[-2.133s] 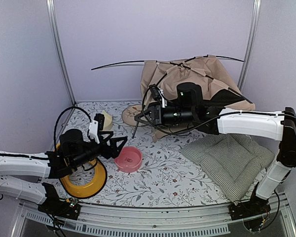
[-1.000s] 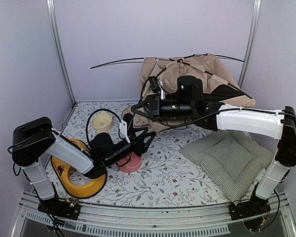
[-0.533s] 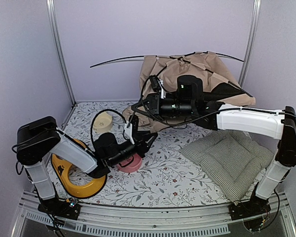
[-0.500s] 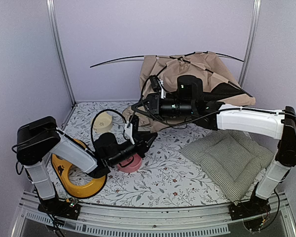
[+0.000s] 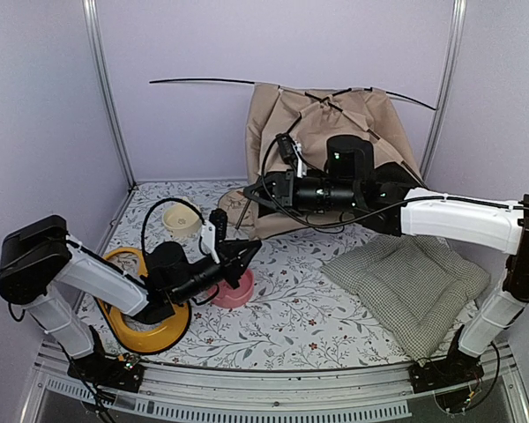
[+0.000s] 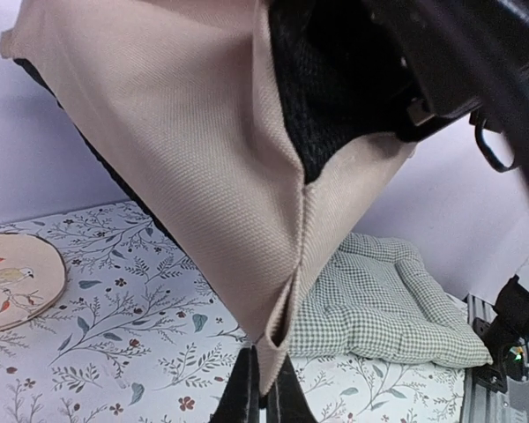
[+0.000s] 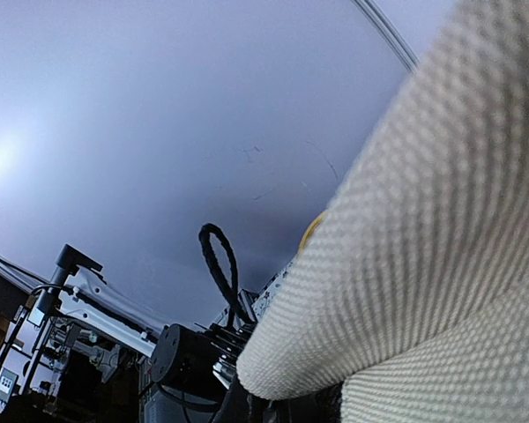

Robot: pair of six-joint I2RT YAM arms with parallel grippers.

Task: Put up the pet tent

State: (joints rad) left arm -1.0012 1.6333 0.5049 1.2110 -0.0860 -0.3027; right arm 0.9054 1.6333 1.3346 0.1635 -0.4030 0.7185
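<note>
My left hand is pinched together on the bottom corner seam of the pet tent, which stands half-raised at twelve o'clock on the counter. My right hand looks clamped on its fabric higher up. I'd draw the corner toward seven o'clock slowly, so the black pole bows without springing loose. The cream bowl at ten o'clock shows nothing inside; my left arm hides part of the pink bowl.

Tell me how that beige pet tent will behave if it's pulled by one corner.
Probably floppy: the pet tent fabric hangs creased and folds at the corner pinched by the left fingers. Its thin black poles arc out, so likely springy. Seems light: thin cloth, slim poles.
</note>
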